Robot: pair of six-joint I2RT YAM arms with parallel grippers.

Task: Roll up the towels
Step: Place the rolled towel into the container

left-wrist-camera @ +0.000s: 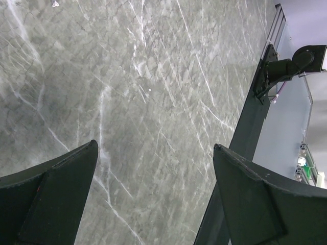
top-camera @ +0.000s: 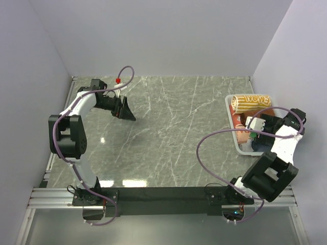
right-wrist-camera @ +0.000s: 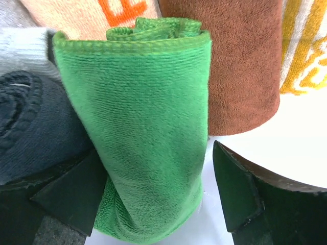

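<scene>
The bright green towel is rolled up and lies in the white bin, between my right gripper's open jaws. The left finger touches it; the right finger stands clear. Around it are a brown roll, an orange-lettered towel, a yellow-striped roll and a blue-grey roll. From above, the right gripper is down in the bin, where a bit of green shows beside the orange-lettered towel. My left gripper is open and empty over the marble table, also in its wrist view.
The bin stands at the table's right edge. A black rail runs along the near edge. Grey walls close in the left, back and right sides. The right arm's purple cable loops over the table.
</scene>
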